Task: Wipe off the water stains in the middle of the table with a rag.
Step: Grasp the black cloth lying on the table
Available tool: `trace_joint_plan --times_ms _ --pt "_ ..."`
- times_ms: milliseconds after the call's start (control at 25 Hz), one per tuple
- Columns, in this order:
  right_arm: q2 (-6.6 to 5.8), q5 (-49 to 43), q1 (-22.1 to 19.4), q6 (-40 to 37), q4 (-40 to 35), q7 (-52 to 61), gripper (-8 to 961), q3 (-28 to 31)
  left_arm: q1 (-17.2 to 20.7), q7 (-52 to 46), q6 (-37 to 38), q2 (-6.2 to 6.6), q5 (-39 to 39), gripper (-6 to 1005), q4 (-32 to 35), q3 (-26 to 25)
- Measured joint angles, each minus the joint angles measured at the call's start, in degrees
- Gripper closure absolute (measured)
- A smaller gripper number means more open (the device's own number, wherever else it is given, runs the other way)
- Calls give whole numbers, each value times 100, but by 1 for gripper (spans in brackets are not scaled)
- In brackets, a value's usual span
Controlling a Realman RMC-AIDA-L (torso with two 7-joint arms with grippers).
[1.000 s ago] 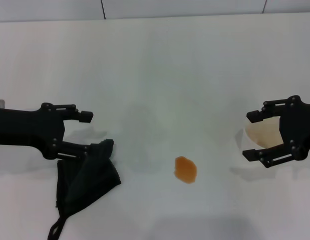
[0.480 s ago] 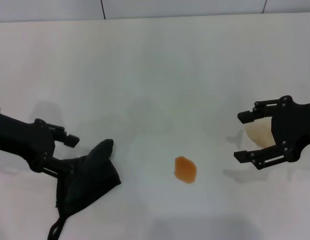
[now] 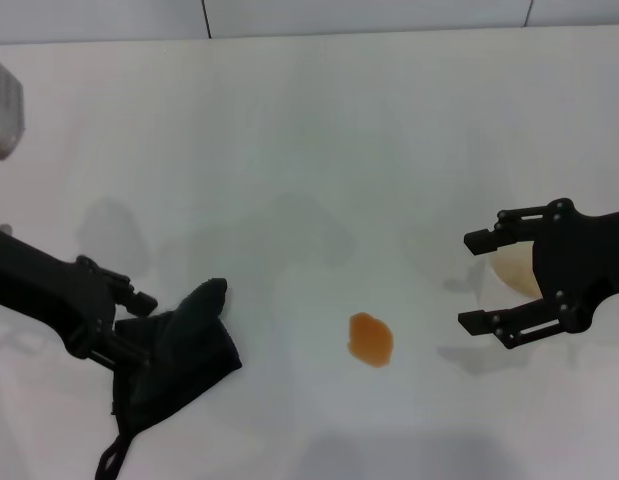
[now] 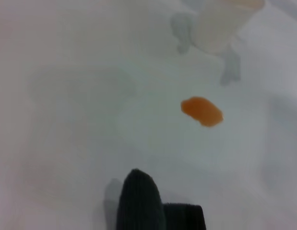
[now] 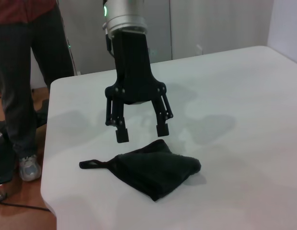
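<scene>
The rag (image 3: 184,360) is a black cloth lying crumpled on the white table (image 3: 309,130) at the near left, with its loop (image 3: 109,458) toward the front edge. My left gripper (image 3: 144,325) is open and hovers just above the rag's left part. The right wrist view shows its fingers (image 5: 122,136) apart and clear of the rag (image 5: 153,170). The orange-brown water stain (image 3: 371,339) lies in the near middle, to the right of the rag, and also shows in the left wrist view (image 4: 202,111). My right gripper (image 3: 471,281) is open and empty, right of the stain.
A white paper cup (image 3: 514,272) stands just behind my right gripper and also shows in the left wrist view (image 4: 220,24). A grey seam (image 3: 289,37) runs along the table's far edge. A person (image 5: 23,72) stands beyond the table's left end.
My left gripper has swung toward the front edge and come down over the rag. My right gripper has shifted left. Rag and stain have not moved.
</scene>
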Motion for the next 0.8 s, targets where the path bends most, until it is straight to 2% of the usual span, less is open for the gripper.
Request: trace_joint_plan --times_ms 440,800 --pt "0 60 -59 21 2 -5 114 -125 53 -27 -39 -147 407 115 -29 -3" --pt "0 69 -68 22 13 -6 114 -142 47 -73 -191 -109 515 115 7 -55"
